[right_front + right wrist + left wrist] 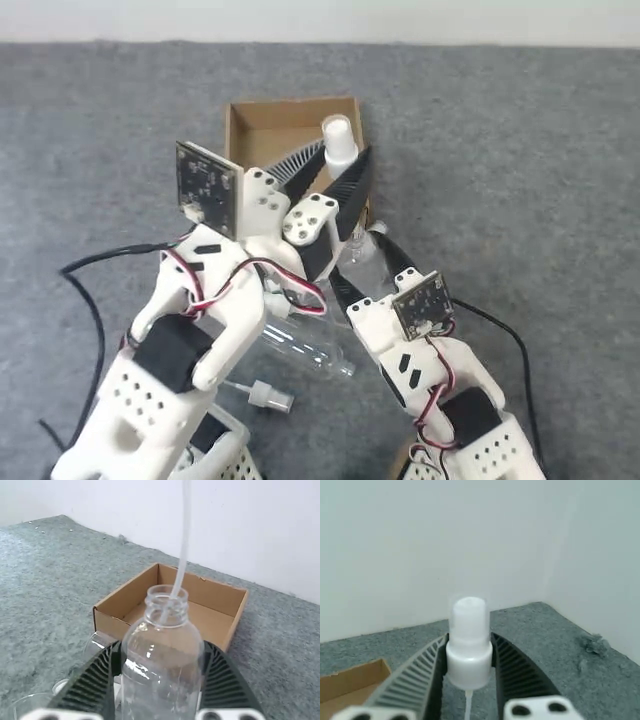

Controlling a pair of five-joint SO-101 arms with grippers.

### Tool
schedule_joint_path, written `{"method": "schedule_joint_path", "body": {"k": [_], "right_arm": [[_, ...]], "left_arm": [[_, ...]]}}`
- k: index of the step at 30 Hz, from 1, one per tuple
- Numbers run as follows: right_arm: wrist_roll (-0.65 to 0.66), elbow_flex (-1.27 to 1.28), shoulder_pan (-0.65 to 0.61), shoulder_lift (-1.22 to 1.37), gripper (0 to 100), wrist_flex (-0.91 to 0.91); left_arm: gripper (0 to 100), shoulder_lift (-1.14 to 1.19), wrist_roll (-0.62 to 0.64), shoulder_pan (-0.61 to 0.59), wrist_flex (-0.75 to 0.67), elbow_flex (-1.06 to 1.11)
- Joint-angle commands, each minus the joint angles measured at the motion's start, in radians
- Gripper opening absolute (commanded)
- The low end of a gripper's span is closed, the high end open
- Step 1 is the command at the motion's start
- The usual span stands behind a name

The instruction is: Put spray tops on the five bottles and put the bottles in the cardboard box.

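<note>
Grey, felt-like covering (520, 150) spreads over the desk below a plain white wall (225, 520). The left end effector (338, 172) clamps the white spray top (339, 138), its dip tube (184, 540) hanging into the neck of the clear bottle (165, 625). The right end effector (161, 652) grips that bottle neck-up, just before the cardboard box (215, 595). Best to lower straight, tube centred, and seat the collar squarely. The bottle must stay firmly held.

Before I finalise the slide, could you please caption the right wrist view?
Jaws grip a clear bottle with a spray top's tube in its neck, cardboard box behind.
</note>
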Motion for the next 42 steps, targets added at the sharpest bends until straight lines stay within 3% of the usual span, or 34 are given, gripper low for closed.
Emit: {"method": "schedule_joint_path", "body": {"k": [1, 24, 28, 36, 42], "right_arm": [[0.012, 0.021, 0.001, -0.013, 6.5, 0.008], [0.011, 0.021, 0.042, -0.013, 6.5, 0.007], [0.011, 0.021, 0.042, -0.013, 6.5, 0.008], [0.011, 0.021, 0.047, -0.013, 6.5, 0.01], [0.011, 0.021, 0.047, -0.013, 6.5, 0.012]], "left_arm": [[1, -0.035, 0.006, 0.006, 0.002, 0.012], [1, -0.034, 0.005, 0.014, 0.002, 0.228], [1, -0.032, -0.071, 0.018, 0.015, 0.236], [15, -0.035, -0.091, 0.094, 0.104, 0.237], [17, -0.035, -0.089, 0.092, 0.107, 0.234]]}}
